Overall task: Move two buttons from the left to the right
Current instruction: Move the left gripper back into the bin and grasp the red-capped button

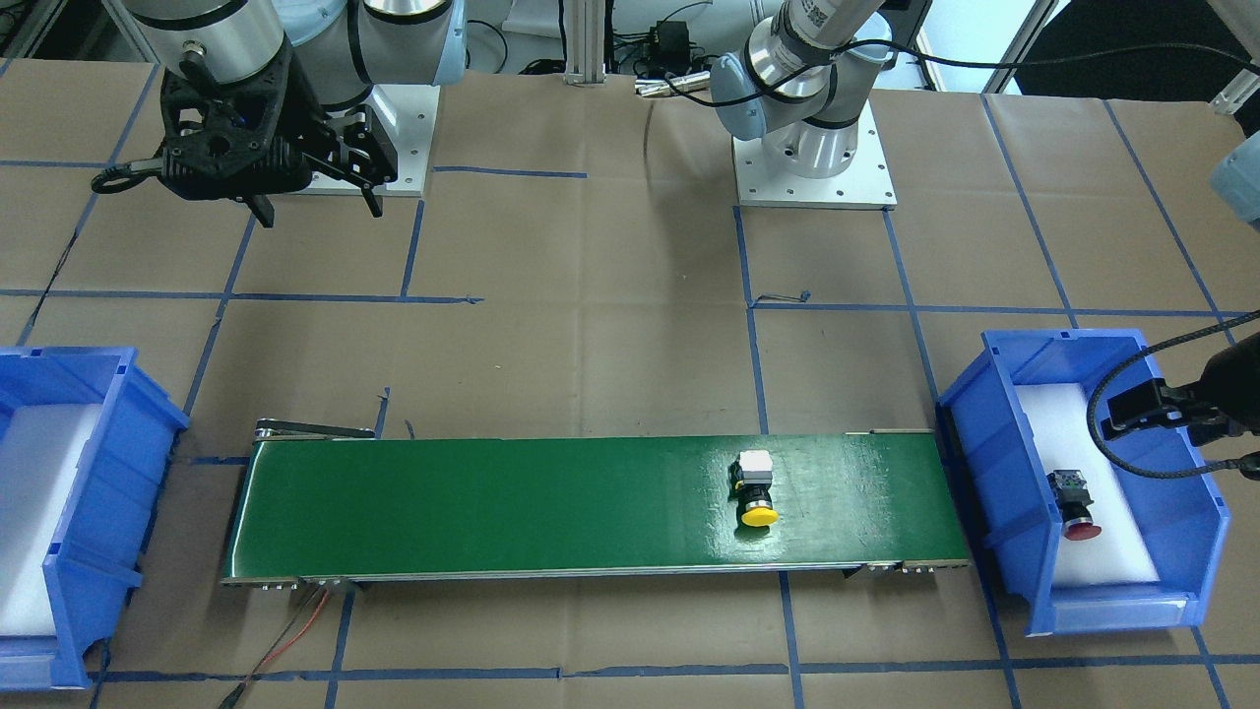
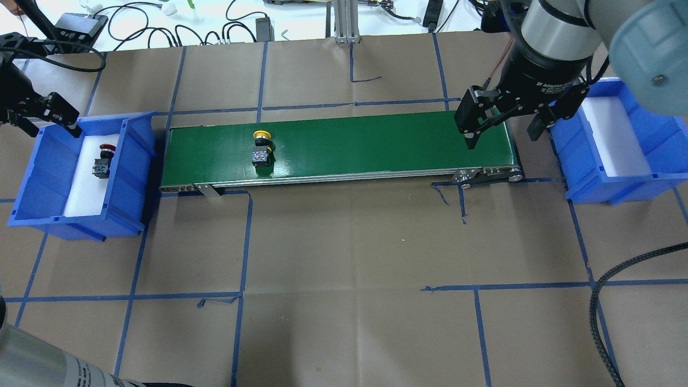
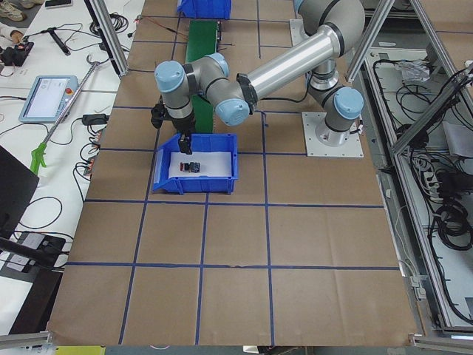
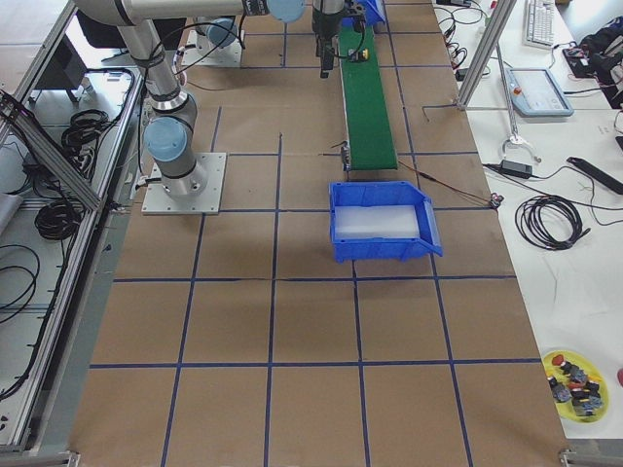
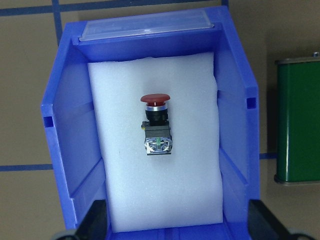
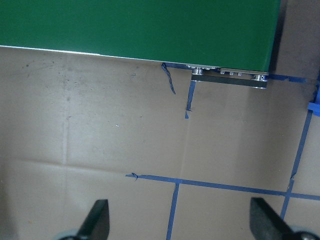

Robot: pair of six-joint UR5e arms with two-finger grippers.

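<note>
The yellow button (image 2: 261, 146) lies on its side on the green conveyor belt (image 2: 376, 145), towards the belt's left end; it also shows in the front view (image 1: 756, 487). The red button (image 5: 156, 127) lies on white foam inside the left blue bin (image 5: 235, 100), and also shows in the overhead view (image 2: 102, 161) and the front view (image 1: 1075, 502). My left gripper (image 5: 180, 225) hangs open and empty above that bin, over the red button. My right gripper (image 2: 501, 134) is open and empty above the table beside the belt's right end.
The right blue bin (image 2: 591, 172) with a white foam liner stands just past the belt's right end, with nothing in it. Brown paper with blue tape lines covers the table (image 2: 344, 258). A black cable (image 2: 607, 290) runs along the right front.
</note>
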